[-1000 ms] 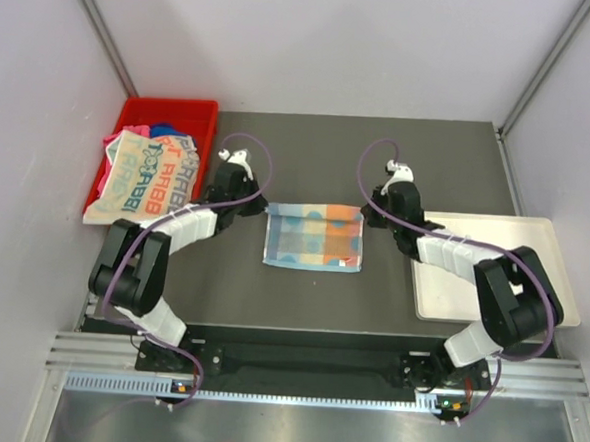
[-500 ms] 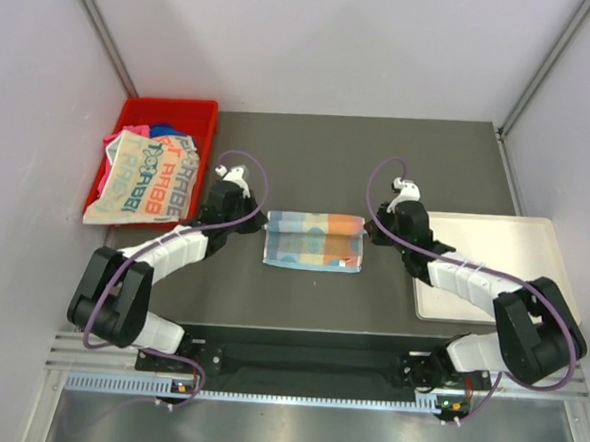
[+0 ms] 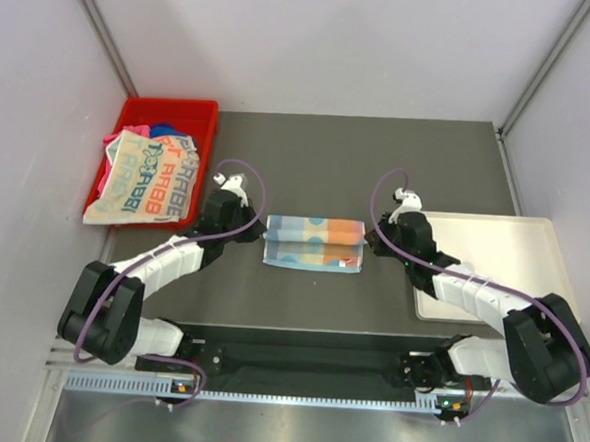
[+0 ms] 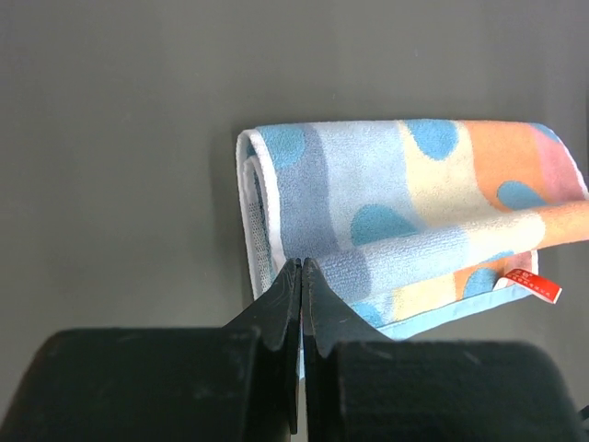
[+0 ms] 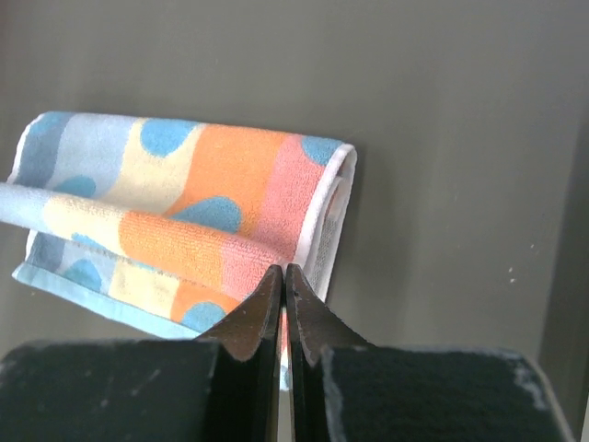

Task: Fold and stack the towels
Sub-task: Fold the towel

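A light blue patterned towel (image 3: 312, 240) with orange and pink patches lies folded over on the dark table between the arms. Its upper layer is doubled back toward the near edge. My left gripper (image 3: 260, 231) is shut on the towel's left end; in the left wrist view the jaws (image 4: 302, 264) pinch the top layer of the towel (image 4: 414, 193). At the right end my right gripper (image 3: 367, 241) is shut the same way, pinching the pink edge (image 5: 283, 269) of the towel (image 5: 184, 198). More towels lie in the bin, a cream lettered one (image 3: 147, 177) on top.
A red bin (image 3: 204, 110) stands at the far left, with the cream towel hanging over its near rim and pink (image 3: 110, 148) and blue (image 3: 165, 130) cloth beneath. A white tray (image 3: 503, 254) lies flat at the right, beside the right arm.
Both grippers have drawn back toward the near edge with the towel's far edge in them, so the towel has folded over and looks narrower. The bin and tray are as before.
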